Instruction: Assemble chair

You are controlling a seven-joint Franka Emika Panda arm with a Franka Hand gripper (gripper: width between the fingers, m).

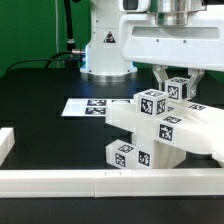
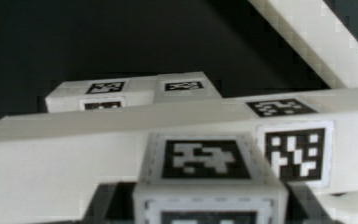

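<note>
The chair parts [image 1: 160, 125] are white blocks with black-and-white tags, bunched together right of the table's middle and tilted. My gripper [image 1: 177, 84] hangs over their top and is shut on a tagged white block [image 1: 178, 92] of the bunch. In the wrist view my gripper [image 2: 208, 212] has that tagged block [image 2: 204, 165] between its dark fingers [image 2: 115, 205]. A long white bar [image 2: 140, 125] crosses beyond it, and another tagged block [image 2: 137, 92] lies further off. A lower tagged block [image 1: 127, 153] rests near the front rail. How the parts join is hidden.
The marker board [image 1: 84, 106] lies flat on the black table, left of the parts. A low white border rail [image 1: 90, 181] runs along the front, with a short piece at the exterior view's left [image 1: 5, 143]. The arm's base [image 1: 105, 50] stands at the back.
</note>
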